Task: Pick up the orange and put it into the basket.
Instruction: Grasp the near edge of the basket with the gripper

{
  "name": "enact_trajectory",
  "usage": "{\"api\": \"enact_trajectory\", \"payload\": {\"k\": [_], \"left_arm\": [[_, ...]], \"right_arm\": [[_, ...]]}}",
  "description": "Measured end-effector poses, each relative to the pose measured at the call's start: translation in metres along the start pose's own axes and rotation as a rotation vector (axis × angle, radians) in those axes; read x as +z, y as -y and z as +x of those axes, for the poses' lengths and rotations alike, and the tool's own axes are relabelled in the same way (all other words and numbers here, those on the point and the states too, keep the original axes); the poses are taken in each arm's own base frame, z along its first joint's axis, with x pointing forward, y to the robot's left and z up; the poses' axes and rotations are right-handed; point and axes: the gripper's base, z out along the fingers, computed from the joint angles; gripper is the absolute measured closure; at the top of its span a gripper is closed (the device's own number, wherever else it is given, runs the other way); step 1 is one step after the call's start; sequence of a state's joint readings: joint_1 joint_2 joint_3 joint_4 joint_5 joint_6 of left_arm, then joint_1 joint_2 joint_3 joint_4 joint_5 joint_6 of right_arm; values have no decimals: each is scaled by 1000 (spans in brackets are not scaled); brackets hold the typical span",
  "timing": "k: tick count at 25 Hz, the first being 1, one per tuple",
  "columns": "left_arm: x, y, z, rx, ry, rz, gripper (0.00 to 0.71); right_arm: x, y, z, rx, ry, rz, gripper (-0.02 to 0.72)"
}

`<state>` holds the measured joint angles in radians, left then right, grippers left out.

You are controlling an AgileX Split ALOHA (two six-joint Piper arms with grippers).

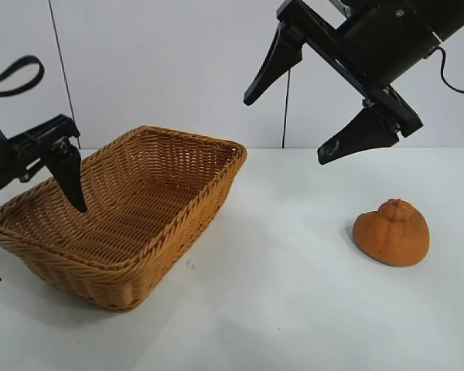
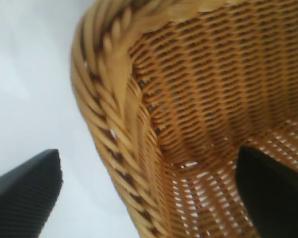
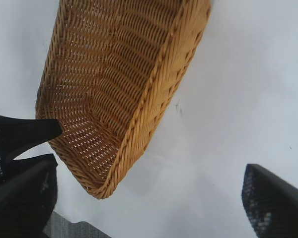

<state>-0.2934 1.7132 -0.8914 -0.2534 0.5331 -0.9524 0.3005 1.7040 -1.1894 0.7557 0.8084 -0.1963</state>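
The orange point(image 1: 391, 232) sits on the white table at the right, knob up. The wicker basket point(image 1: 193, 137) stands at the left and holds nothing. My right gripper point(image 1: 286, 130) hangs open high above the table, between basket and orange, up and left of the orange. The right wrist view shows the basket point(image 3: 159, 94) but not the orange. My left gripper point(image 1: 36, 244) is open astride the basket's left end, one finger inside and one outside. In the left wrist view the braided rim point(image 2: 104, 99) runs between its fingers point(image 2: 25, 193) without visible contact.
The white table point(image 1: 294, 309) stretches between basket and orange. A white wall stands behind. In the right wrist view the left arm's finger point(image 3: 25, 131) shows at the basket's far end, and the table's edge point(image 3: 74, 225) is near it.
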Motion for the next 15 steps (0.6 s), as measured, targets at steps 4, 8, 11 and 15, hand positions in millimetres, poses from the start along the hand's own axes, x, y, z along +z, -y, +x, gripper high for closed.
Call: {"api": "enact_trajectory", "payload": {"k": [4,8,11,15], "left_arm": [[26,-4,-3,-16,-1,-39,37],[37,-8,-3,-22,-12,-73,59],[37,-8,-3,-25,-11,-71,169],[37,-8,-3,-32,-11,-71,422]], "right_arm": [[0,0,0,0,0,0,10],[0,0,0,0,0,0,10],[0,0,0,0,0,0,10],[0,0,0,0,0,0,10]]}}
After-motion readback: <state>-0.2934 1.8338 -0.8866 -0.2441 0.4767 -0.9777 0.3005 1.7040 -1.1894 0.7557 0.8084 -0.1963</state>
